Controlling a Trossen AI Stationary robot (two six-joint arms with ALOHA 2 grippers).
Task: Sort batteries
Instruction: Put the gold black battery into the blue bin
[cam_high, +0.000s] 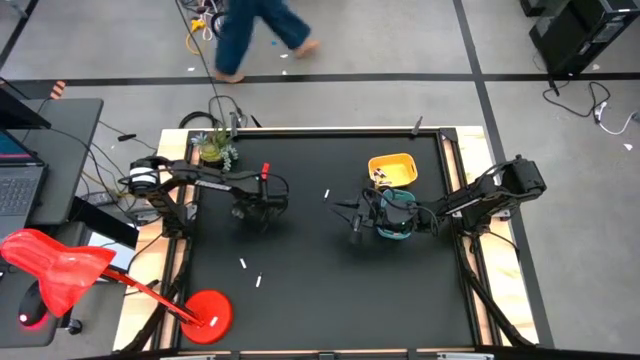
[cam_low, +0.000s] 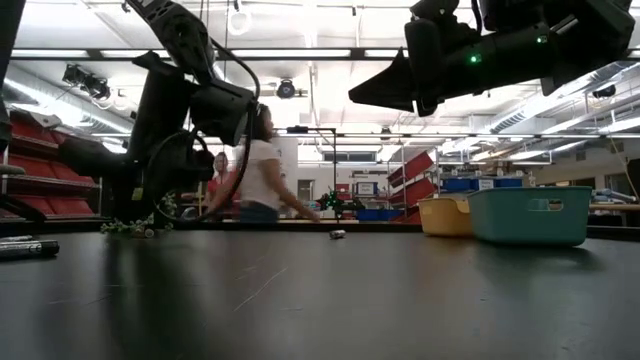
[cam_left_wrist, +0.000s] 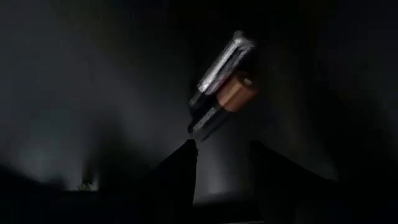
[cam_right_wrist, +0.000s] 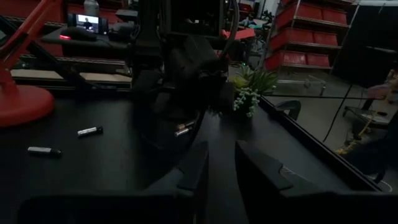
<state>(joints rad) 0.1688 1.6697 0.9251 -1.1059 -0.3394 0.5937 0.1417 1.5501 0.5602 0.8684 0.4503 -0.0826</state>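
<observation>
L gripper (cam_left_wrist: 221, 152) open over batteries (cam_left_wrist: 221, 84); mat (cam_high: 320, 300) around bare.

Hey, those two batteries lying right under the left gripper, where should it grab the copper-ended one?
Come straight down and grip the copper-ended battery across its mid-body. It lies flat, touching a silver battery along one side, so the left gripper, open above it, probably has to take both or nudge them apart.

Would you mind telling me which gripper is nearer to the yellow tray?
The right gripper. It hovers just in front of the yellow tray, beside the teal tray, while the left gripper is well across the table.
</observation>
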